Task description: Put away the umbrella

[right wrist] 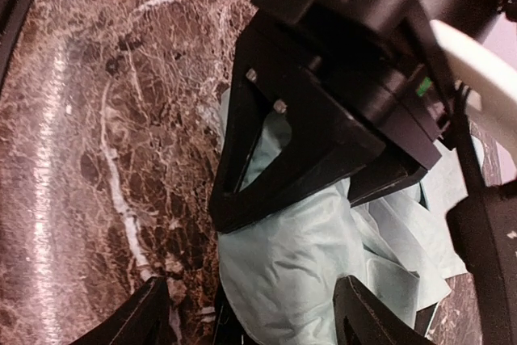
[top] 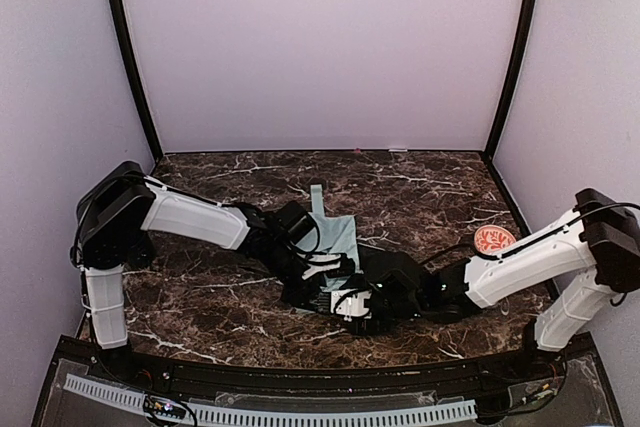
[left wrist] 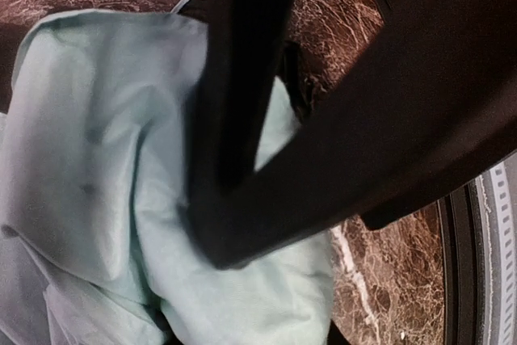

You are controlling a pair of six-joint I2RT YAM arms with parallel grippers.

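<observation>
The left claw [top: 322, 272] clamps the umbrella [left wrist: 97, 159] fabric; the right claw [right wrist: 254, 317] stands apart, straddling it.

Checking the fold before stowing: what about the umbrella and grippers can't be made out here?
Umbrella shaft and handle: top view, both arms cover them; wrist views show only fabric.
Left gripper hold: left wrist view, blurred finger blocks it.
Pink disc by right arm: top view, too small.
</observation>
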